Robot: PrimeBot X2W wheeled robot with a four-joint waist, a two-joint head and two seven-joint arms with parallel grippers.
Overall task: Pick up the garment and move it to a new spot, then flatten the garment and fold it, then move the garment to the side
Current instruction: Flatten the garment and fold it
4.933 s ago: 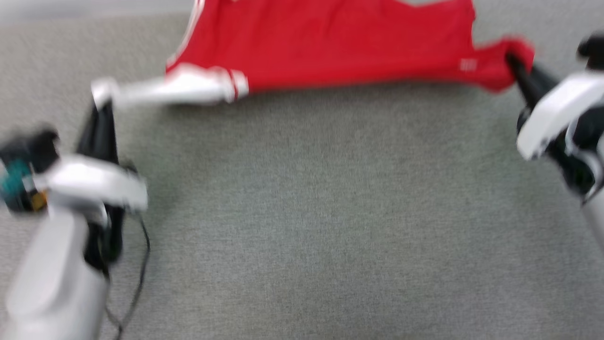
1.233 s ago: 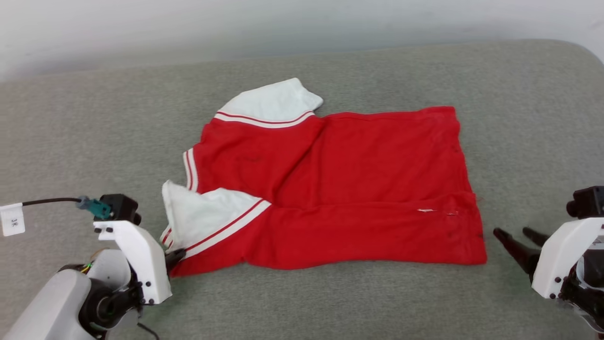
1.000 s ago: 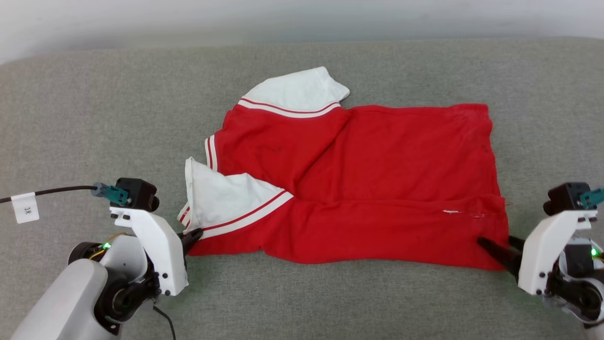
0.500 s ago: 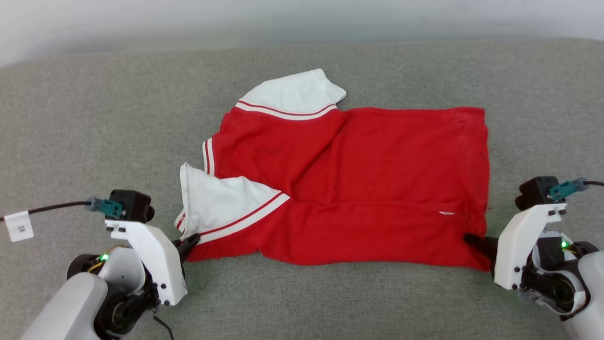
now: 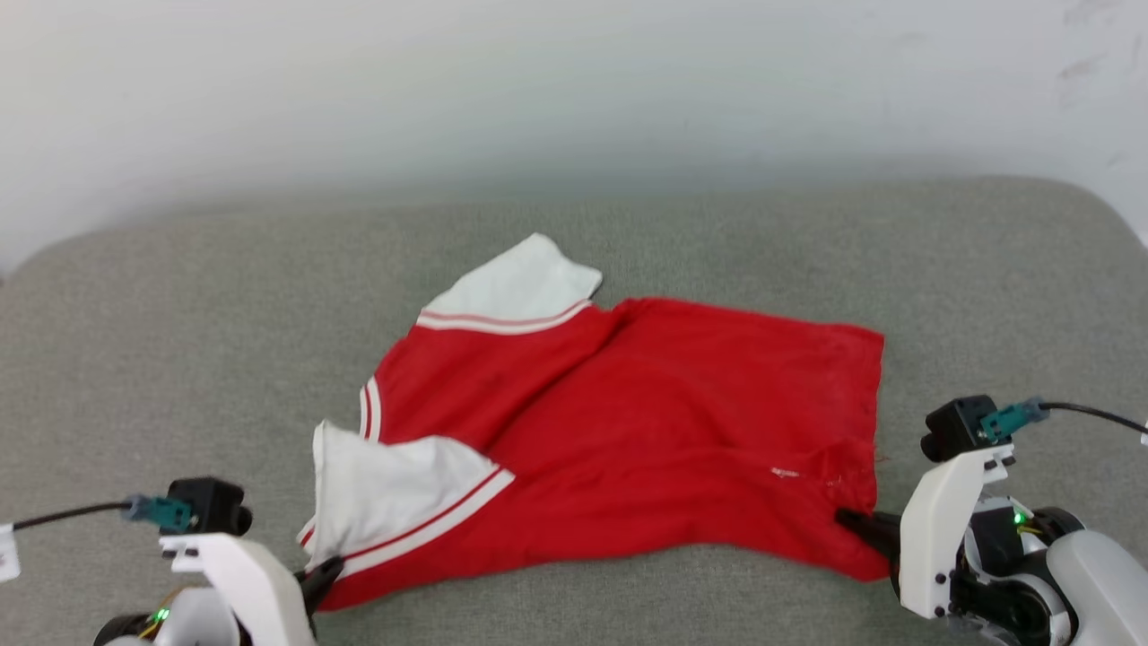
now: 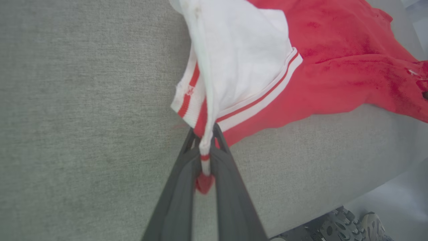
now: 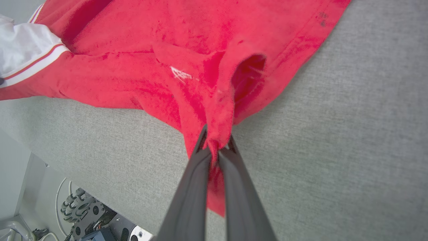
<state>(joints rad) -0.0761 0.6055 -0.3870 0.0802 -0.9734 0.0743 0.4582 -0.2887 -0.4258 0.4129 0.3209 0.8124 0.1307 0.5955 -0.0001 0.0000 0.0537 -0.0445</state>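
- Red thin fabric with white sleeves: the garment [image 5: 646, 422] lies spread on the grey bench [image 5: 179, 314], ahead of both claws and between them.
- Left claw [image 5: 327, 570]: clamped on the garment. In the left wrist view the left claw [image 6: 204, 135] pinches the striped trim at the near sleeve [image 6: 240, 57], with a red tuft poking out behind the tips.
- Right claw [image 5: 850, 519]: clamped on the garment at its near hem corner. In the right wrist view the right claw [image 7: 215, 135] has red cloth bunched between its fingers.
- Key relation: the garment's long axis runs from one claw across to the other, sleeve end at the left claw, hem end at the right claw. Neither arm is nearer; each holds its own end of the near edge.
- Judgement: the next move, opening both claws to let go of the garment, depends on both claws travelling together until then. Uneven travel would probably skew the cloth or drag it off the bench.
- Head view alone gives the full outline, including the far sleeve [image 5: 520, 283] beyond both claws; the upturned face is red with white sleeves and striped trim.
- Wrist views alone confirm the grips. The right wrist view also shows a hollow fold [image 7: 249, 75] just ahead of the right claw, so I judge that pinch may have taken more than one layer.
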